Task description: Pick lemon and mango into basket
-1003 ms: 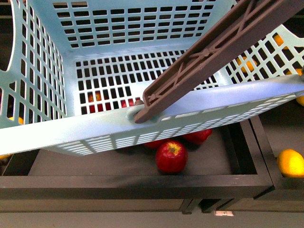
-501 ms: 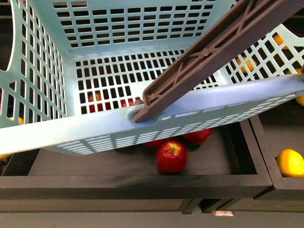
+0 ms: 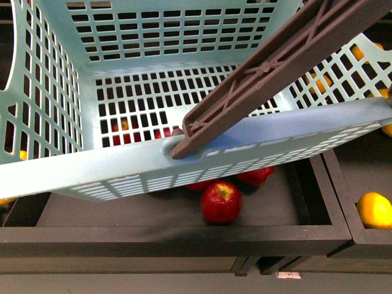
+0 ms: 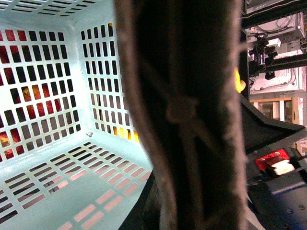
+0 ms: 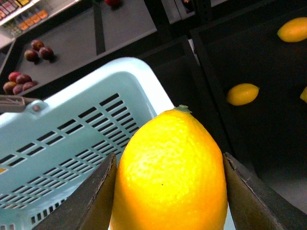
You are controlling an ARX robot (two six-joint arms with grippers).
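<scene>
Right gripper [image 5: 169, 158]: jaws pinching the lemon [image 5: 168, 187], long axis along the jaws, tip near the rim of the basket [image 5: 115, 79]. In the front view the basket spans 9 to 2 o'clock (handle [image 3: 269, 67] slanting toward 1 o'clock); the release probably requires carrying the lemon over its open interior. Left gripper: jaw state cannot be told.

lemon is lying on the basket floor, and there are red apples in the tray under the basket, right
No. The lemon isn't on the basket floor: the right wrist view shows it gripped in the right gripper, near the basket's rim. The front view shows the floor bare. Red apples do lie in the tray under the basket.
</scene>
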